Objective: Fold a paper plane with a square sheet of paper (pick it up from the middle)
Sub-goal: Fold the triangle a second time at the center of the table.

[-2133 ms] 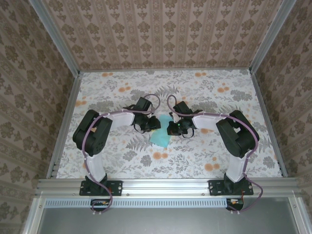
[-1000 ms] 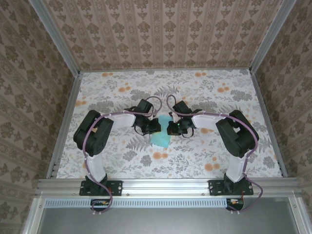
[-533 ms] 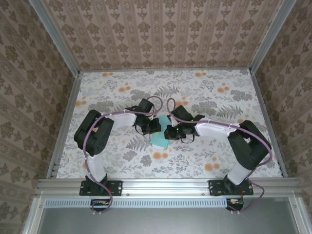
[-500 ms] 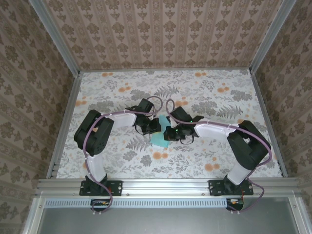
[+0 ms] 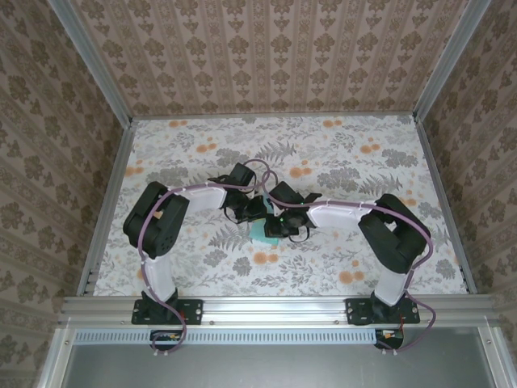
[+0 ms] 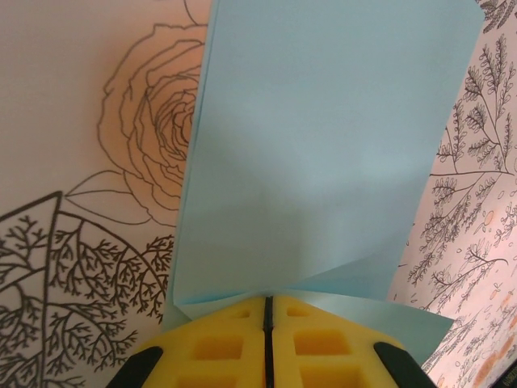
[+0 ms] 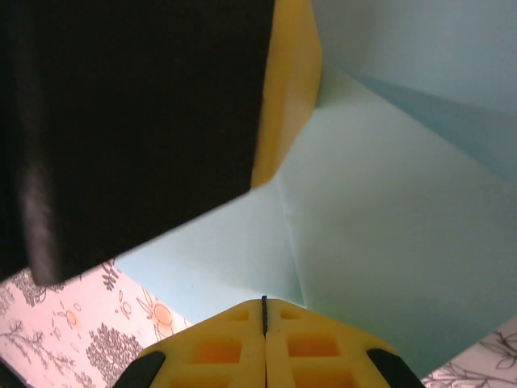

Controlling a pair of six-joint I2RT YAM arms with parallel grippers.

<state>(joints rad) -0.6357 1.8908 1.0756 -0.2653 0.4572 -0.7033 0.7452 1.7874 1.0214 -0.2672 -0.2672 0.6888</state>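
At counter (image 5: 363, 162) centre, between the two arms: left end effector (image 5: 255, 208) tips down at the left edge of the sheet, pads pressed together. Square sheet of paper (image 5: 262, 235) lying on the counter directly under both wrists, small turquoise patch showing from above. Right end effector (image 5: 277, 228) just beside the left one, touching or nearly so, pads also together, moving over the sheet's right part. Pinching versus pressing down: cannot tell for either. Progress, as a judgement: early to middle. At least one fold in, with two layers and a slanted crease present. No sharp nose, no slim dart outline, so no paper plane yet; nose folds, centre fold and wings probably all pending. View differences, left to right. Top view: gives arm layout and how tightly the two wrists crowd the paper, hides most of the sheet itself. Left wrist view: closed yellow pads (image 6: 214, 347) at the near edge of the sheet (image 6: 323, 145), long flat top flap, lower layer poking out bottom right, floral counter (image 6: 81, 121) on either side. Right wrist view: own pads (image 7: 214, 352) shut over the paper (image 7: 388, 242), crease running up from the tips, plus the left end effector's black body and yellow pad (image 7: 292, 89) looming top left, down on the sheet; contact detail not readable from above.
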